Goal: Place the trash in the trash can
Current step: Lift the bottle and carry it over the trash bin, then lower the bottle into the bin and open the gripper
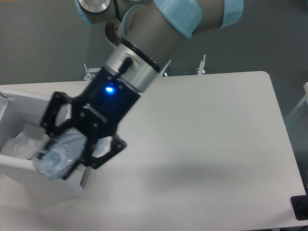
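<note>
- Fixed cam: gripper w/ jaws clamped on the crushed bottle, held in air over the near wall of the trash can, above the desk.
- Wrapper lies inside the can already.
- Risk: bottle sits about over the rim, not clearly over the opening; let go here and it may hit the rim and bounce onto the desk.
- Bottle's long axis runs roughly toward the cam, down-left; which end faces us I can't tell.
</note>
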Robot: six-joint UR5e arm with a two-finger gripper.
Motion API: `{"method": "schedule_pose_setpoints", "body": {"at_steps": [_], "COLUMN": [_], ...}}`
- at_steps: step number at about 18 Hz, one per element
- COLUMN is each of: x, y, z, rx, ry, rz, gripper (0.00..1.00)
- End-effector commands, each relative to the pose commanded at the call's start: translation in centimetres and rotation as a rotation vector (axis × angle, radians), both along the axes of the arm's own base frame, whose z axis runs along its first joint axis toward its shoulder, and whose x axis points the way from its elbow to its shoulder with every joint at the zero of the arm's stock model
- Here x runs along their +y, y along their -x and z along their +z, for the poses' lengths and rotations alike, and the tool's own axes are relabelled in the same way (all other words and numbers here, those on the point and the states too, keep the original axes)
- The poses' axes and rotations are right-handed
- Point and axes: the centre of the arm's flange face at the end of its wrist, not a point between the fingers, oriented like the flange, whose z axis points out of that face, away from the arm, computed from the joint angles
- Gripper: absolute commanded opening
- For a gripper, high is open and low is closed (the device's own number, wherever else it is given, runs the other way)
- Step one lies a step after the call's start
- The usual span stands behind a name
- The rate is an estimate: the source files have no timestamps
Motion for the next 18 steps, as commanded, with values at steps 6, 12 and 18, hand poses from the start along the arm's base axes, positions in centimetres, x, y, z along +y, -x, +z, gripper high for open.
{"method": "schedule_pose_setpoints", "body": {"at_steps": [6,12,18], "x": [0.8,1.3,1.5], "y": [-5.3,-7.5,-8.8], "z": [-0.4,-2.3,-6.2], "rx": [-0.006,-0.017,0.0], "ry": [0.016,0.044,0.067], "rz": [-0.068,-0.1,-0.148], "gripper": [0.55,0.55,0.57]}}
